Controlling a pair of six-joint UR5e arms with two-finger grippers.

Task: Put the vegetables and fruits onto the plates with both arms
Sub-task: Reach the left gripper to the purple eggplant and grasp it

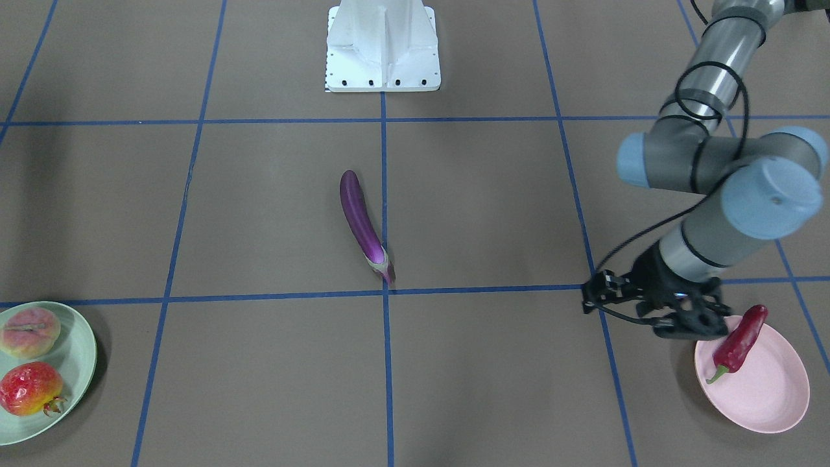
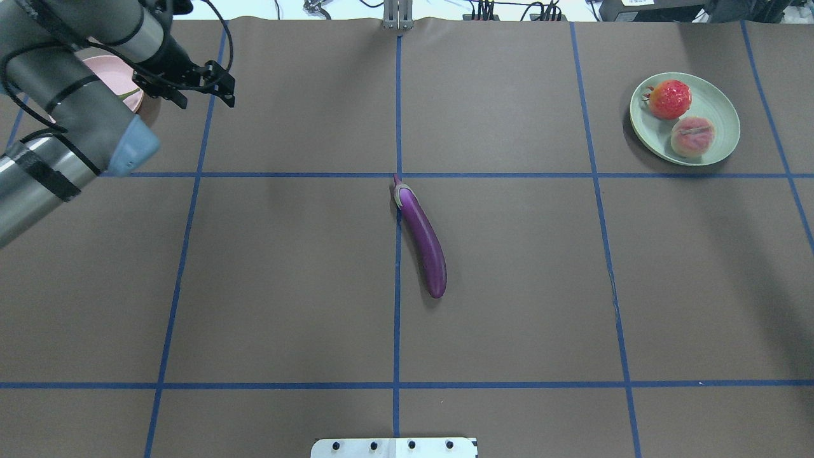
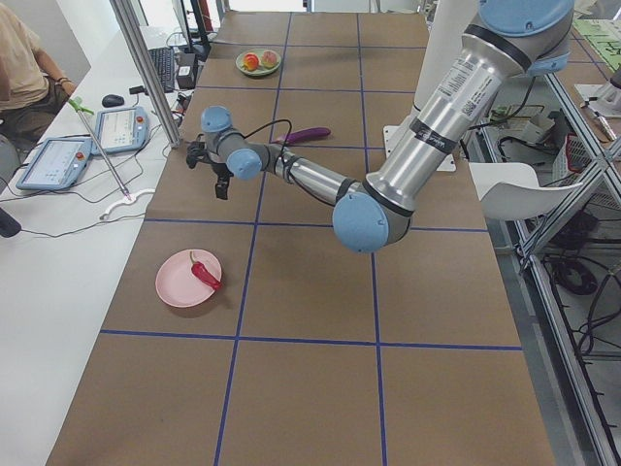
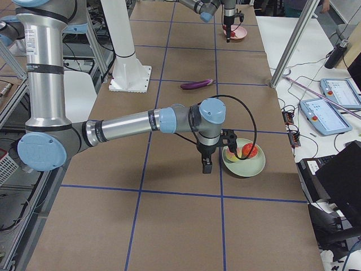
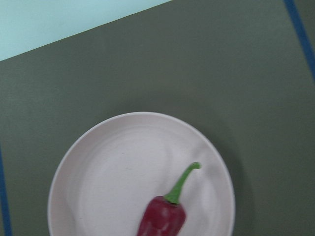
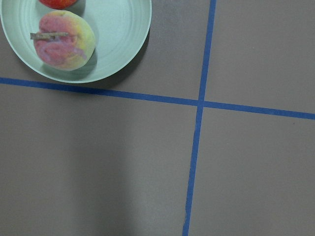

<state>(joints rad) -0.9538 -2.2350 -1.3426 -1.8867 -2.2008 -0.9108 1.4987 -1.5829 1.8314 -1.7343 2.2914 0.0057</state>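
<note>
Down on the brown surface (image 1: 486,207) with blue lines, near the middle and on no plate: a long shiny purple eggplant (image 1: 361,224), well apart from both plates. Lying loose on the round pale pink plate (image 1: 771,395): a wrinkled dark-red chili pepper with a green stem (image 1: 739,342). Just beside that plate's rim, the black left end effector (image 2: 206,95), spread wide with nothing in it. Easy to see from the front; from overhead, most of the pink plate hidden behind the left arm (image 2: 70,108), and no chili to be seen there. From the left wrist, only the plate and the chili close up, no fingers. On the round pale mint green plate (image 1: 81,363), side by side: a round pink and yellow-green peach (image 1: 29,332) and a shiny red-and-yellow pomegranate with a little crown (image 1: 29,388). Seen only from the table's right end: the right end effector (image 4: 207,164), low and just beside the green plate; wide open. From the right wrist, the peach, a sliver of the pomegranate and bare surface.
</note>
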